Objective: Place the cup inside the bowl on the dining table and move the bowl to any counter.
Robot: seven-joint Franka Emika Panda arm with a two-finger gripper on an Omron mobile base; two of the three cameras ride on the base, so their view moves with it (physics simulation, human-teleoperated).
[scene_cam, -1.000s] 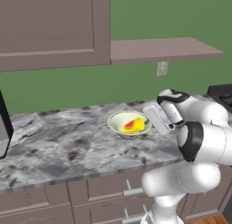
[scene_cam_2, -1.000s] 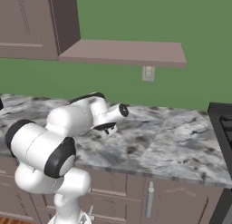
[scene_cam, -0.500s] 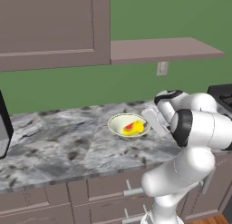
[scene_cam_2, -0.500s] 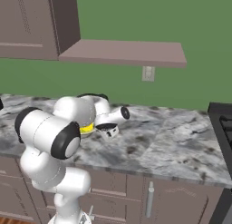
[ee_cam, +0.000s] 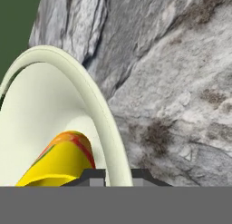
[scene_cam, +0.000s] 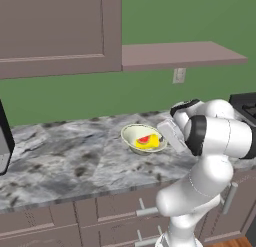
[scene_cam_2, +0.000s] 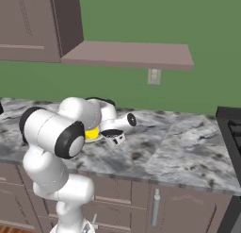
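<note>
Hand view puts me right down at the bowl (ee_cam: 97,105): its pale rim curves up from the bottom of the picture, and I see my two dark finger tips (ee_cam: 93,177) standing one on each side of that rim, close together, so the gripper (ee_cam: 116,177) is nipped onto the bowl's edge with only the thin wall between the jaws. The cup (ee_cam: 61,162) lies inside the bowl, yellow with a red patch on its upper side, tipped over against the inner wall just beside the near finger. Beyond the rim I see the marbled counter (ee_cam: 181,82) that the bowl rests on. From the left base view, the bowl (scene_cam: 142,138) sits on the counter (scene_cam: 65,166) under the green wall, with the cup (scene_cam: 148,141) on its side within it, and my arm folds in from the right so the hand meets the bowl's right edge. In the right base view the arm's bulk covers most of the bowl; I see a strip of yellow (scene_cam_2: 92,133) beside the wrist, and the gripper (scene_cam_2: 114,138) low over the counter (scene_cam_2: 179,152).
</note>
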